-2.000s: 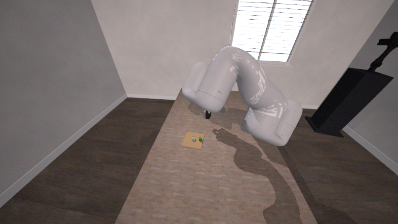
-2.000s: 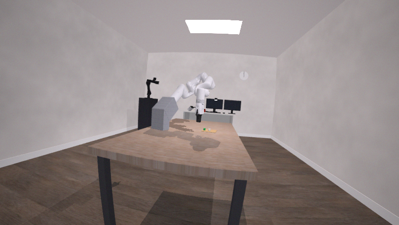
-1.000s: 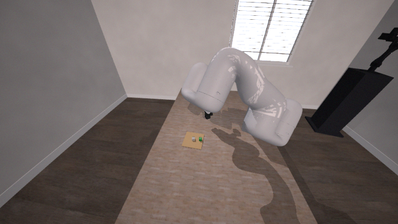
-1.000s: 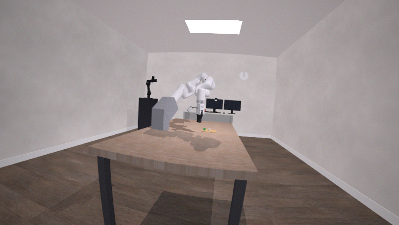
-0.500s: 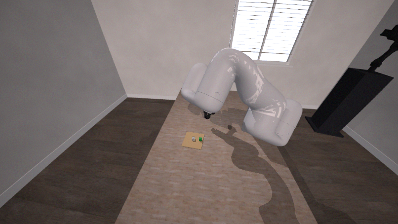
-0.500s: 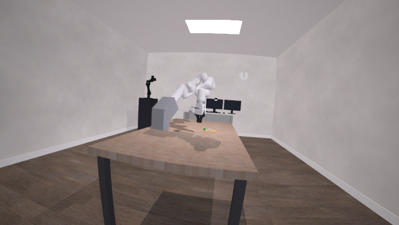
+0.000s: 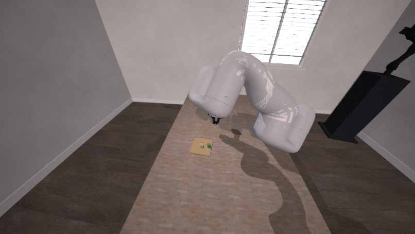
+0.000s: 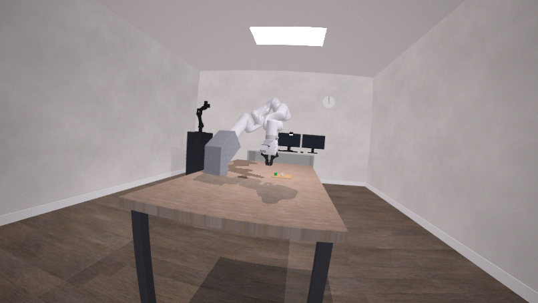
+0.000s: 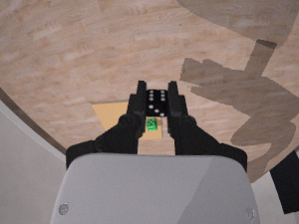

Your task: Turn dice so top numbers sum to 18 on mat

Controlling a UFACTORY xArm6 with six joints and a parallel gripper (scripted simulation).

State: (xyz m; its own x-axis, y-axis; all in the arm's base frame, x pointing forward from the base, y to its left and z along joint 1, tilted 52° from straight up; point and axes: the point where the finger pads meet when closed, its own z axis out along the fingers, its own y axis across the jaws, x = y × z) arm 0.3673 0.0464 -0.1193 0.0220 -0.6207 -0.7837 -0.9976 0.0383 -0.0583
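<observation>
My gripper (image 9: 156,93) (image 7: 214,121) (image 8: 268,162) is shut on a black die (image 9: 156,99) with white pips and holds it in the air above the table. A tan mat (image 7: 197,151) (image 8: 287,177) (image 9: 106,112) lies flat on the table. A white die (image 7: 201,144) (image 8: 282,174) and a green die (image 7: 209,145) (image 8: 275,174) (image 9: 150,123) sit on the mat side by side. In the top view the gripper hangs beyond the mat's far right corner. In the wrist view the green die shows between the fingers below the black die; the white die is hidden.
The long wooden table (image 7: 209,191) (image 8: 233,203) carries the arm's grey base block (image 8: 221,157) at its left. A black pedestal (image 7: 363,104) (image 8: 195,150) stands beside the table. Monitors (image 8: 301,141) stand on a desk behind.
</observation>
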